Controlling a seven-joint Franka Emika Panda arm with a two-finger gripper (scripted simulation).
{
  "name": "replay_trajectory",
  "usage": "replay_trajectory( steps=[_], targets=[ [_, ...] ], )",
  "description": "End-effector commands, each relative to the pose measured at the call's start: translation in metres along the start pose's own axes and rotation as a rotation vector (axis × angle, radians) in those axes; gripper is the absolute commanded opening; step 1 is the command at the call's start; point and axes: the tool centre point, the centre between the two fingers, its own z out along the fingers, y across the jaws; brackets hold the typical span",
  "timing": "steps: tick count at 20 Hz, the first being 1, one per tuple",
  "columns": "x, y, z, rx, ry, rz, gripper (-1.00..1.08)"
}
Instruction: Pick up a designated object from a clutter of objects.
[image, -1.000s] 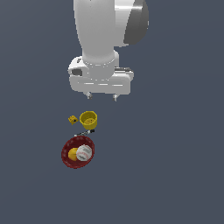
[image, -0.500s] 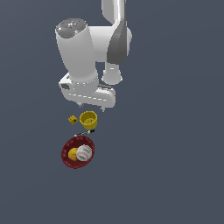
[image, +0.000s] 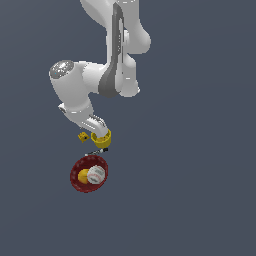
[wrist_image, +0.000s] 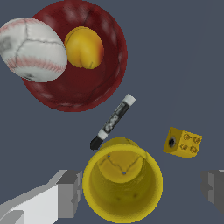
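Observation:
The designated object, a tiny yellow-orange block (wrist_image: 183, 142) with dark holes, lies on the floor beside the yellow cup (wrist_image: 122, 177). In the exterior view the block (image: 83, 136) lies just to the exterior view's left of the cup (image: 102, 139). My gripper (wrist_image: 142, 190) is open and empty, low over the clutter. Its two fingers stand wide apart with the cup between them, and the block lies just off their line, nearer one finger (wrist_image: 214, 186). In the exterior view the cup is partly hidden by the hand.
A dark red bowl (wrist_image: 109, 83) holds a white baseball (wrist_image: 30, 49) and a yellow fruit (wrist_image: 84, 47). A thin black-white marker (wrist_image: 113, 121) lies between the bowl and the cup. The bowl also shows in the exterior view (image: 75, 167).
The arm has turned and come down, bringing the hand from well above the clutter to just over the cup and block. The objects have not moved.

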Motion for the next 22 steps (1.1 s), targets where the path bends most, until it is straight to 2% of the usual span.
replay_trajectory(
  steps=[1,6,11,16,22],
  targets=[
    [0.000,0.024,0.020,-0.002,0.007,0.074,1.00],
    [-0.003,0.061,0.049,-0.011,0.017,0.186,1.00],
    [-0.007,0.086,0.066,-0.021,0.024,0.257,1.00],
    [-0.010,0.096,0.073,-0.025,0.027,0.286,1.00],
    [-0.010,0.095,0.077,-0.025,0.026,0.283,1.00]
  ],
)
